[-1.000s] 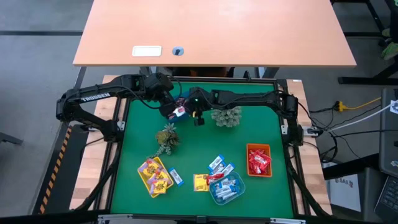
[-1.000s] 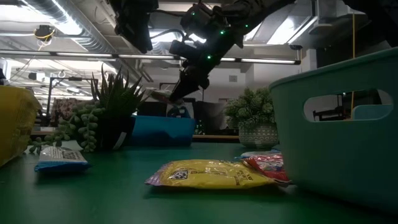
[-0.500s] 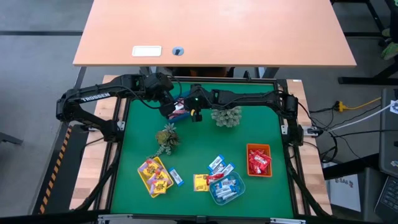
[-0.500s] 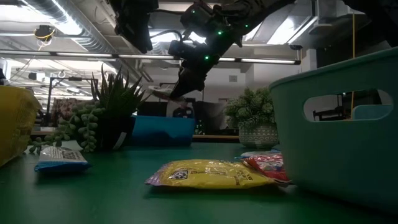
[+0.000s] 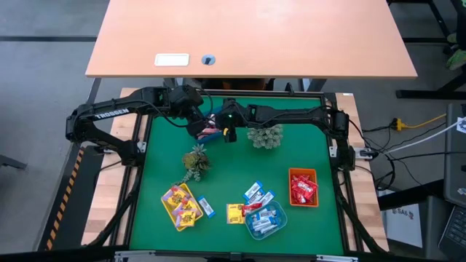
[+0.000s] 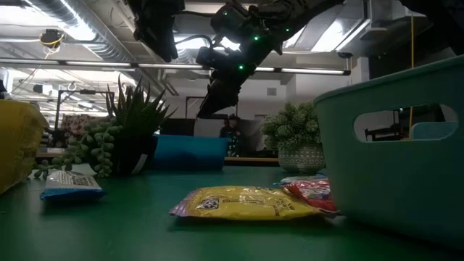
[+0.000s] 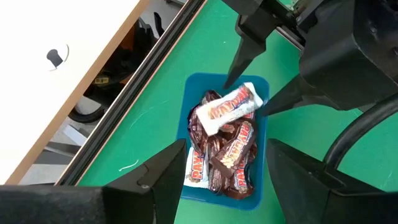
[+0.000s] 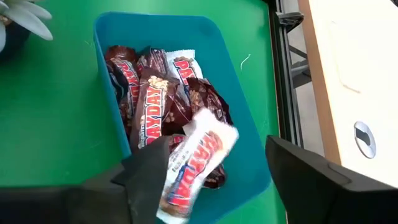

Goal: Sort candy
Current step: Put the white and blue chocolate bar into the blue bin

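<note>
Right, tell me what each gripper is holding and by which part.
Nothing. The right gripper is open above the blue plastic tray, the white-wrapped candy bar loose below it; the left gripper is open, empty.

I am crowding the upper middle of the tabletop (image 5: 164,156): my left gripper (image 5: 195,129) and right gripper (image 5: 230,133) are hanging close together over the blue tray (image 7: 258,118). A bushy plant (image 5: 265,136) is standing just right of them, a spiky plant (image 5: 195,161) below. Green tabletop is lying open at far left and upper right.
</note>
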`<state>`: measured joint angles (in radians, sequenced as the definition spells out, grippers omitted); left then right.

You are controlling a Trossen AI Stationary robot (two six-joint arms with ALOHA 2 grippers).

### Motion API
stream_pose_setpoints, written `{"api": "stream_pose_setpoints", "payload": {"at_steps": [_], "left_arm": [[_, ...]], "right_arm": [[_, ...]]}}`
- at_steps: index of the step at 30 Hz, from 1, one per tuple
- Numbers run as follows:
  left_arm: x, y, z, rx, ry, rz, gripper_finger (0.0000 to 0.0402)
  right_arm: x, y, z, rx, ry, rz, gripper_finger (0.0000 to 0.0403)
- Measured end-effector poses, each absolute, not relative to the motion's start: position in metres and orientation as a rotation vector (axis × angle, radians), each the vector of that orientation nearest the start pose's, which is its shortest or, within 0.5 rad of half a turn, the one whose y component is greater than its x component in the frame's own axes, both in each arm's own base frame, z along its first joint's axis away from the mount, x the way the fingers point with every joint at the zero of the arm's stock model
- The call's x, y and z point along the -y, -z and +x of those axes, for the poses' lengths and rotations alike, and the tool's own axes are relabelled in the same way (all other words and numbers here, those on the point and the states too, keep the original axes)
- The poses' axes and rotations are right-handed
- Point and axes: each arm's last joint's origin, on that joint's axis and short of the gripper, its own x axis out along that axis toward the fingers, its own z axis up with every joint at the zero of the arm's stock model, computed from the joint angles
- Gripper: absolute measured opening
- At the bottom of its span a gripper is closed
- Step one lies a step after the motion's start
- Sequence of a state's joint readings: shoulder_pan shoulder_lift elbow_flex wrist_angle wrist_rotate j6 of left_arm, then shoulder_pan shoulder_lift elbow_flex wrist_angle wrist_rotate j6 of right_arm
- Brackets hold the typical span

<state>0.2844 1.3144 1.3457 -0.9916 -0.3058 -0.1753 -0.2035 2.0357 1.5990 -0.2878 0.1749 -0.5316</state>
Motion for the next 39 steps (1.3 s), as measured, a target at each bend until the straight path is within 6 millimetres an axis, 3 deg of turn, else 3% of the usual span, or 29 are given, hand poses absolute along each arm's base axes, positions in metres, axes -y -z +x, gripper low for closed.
{"api": "stream_pose_setpoints", "payload": {"at_steps": [5, 8, 12, 17, 23, 29, 33, 39], "left_arm": [[-0.079, -0.348, 0.238, -0.923, -0.628, -0.148, 0.0206], [-0.079, -0.348, 0.238, -0.923, -0.626, -0.148, 0.0206], [-0.079, -0.348, 0.238, -0.925, -0.626, -0.148, 0.0206], [-0.075, -0.348, 0.239, -0.926, -0.612, -0.144, 0.0206], [-0.062, -0.348, 0.243, -0.927, -0.561, -0.117, 0.0206], [-0.043, -0.348, 0.247, -0.919, -0.501, -0.107, 0.0206], [-0.031, -0.349, 0.250, -0.900, -0.470, -0.113, 0.0206], [-0.015, -0.351, 0.254, -0.864, -0.410, -0.093, 0.0206]], "right_arm": [[0.088, -0.230, 0.445, -0.836, 0.133, -0.496, 0.0282], [0.074, -0.246, 0.438, -0.900, 0.083, -0.501, 0.0281], [0.042, -0.270, 0.425, -1.025, -0.037, -0.497, 0.0277], [-0.012, -0.285, 0.406, -1.183, -0.273, -0.400, 0.0276], [-0.071, -0.271, 0.381, -1.362, -0.452, -0.360, 0.0276], [-0.111, -0.251, 0.365, -1.435, -0.524, -0.411, 0.0276], [-0.124, -0.233, 0.360, -1.428, -0.552, -0.437, 0.0276], [-0.124, -0.211, 0.359, -1.412, -0.558, -0.445, 0.0276]]}}
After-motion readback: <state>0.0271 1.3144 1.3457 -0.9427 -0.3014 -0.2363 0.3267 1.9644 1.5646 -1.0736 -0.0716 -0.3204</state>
